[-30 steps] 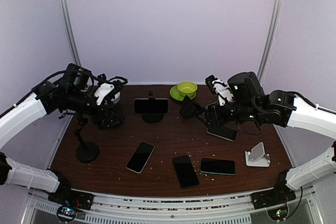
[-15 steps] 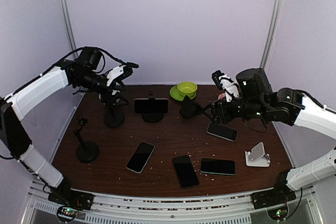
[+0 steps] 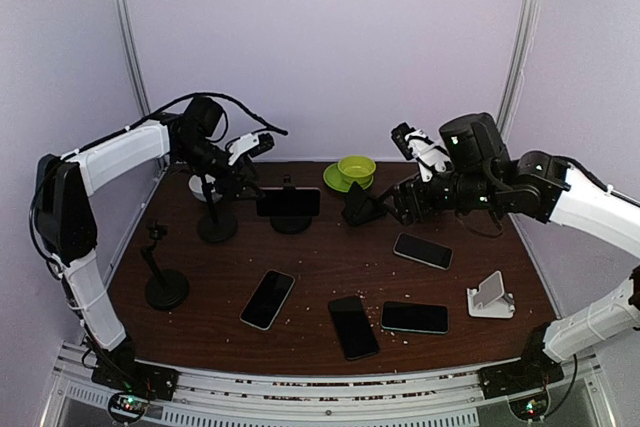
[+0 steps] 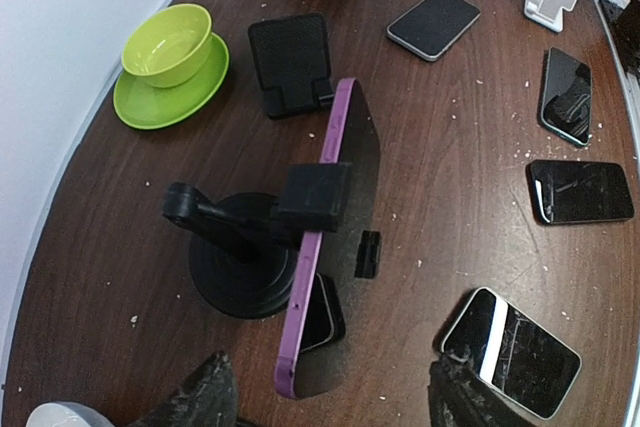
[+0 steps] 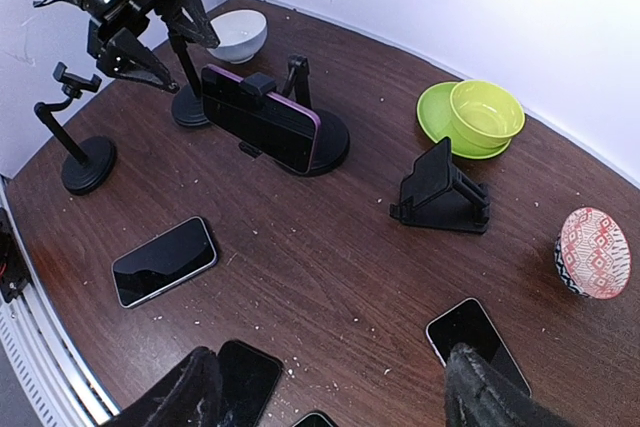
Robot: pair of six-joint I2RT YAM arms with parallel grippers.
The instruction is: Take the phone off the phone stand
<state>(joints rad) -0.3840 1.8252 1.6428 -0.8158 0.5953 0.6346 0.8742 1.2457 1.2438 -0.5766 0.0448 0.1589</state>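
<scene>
Phone [image 3: 288, 203], purple-edged, sits sideways in the clamp of the black phone stand [image 3: 291, 224] at the far middle of the table [image 3: 320, 269]. Left gripper [image 4: 328, 399] hangs just left of it, claw open, one finger on either side of the phone's left end and neither touching it. Right gripper [image 5: 335, 392] hovers over the table's right half, claw open and empty, well apart from the phone.
</scene>
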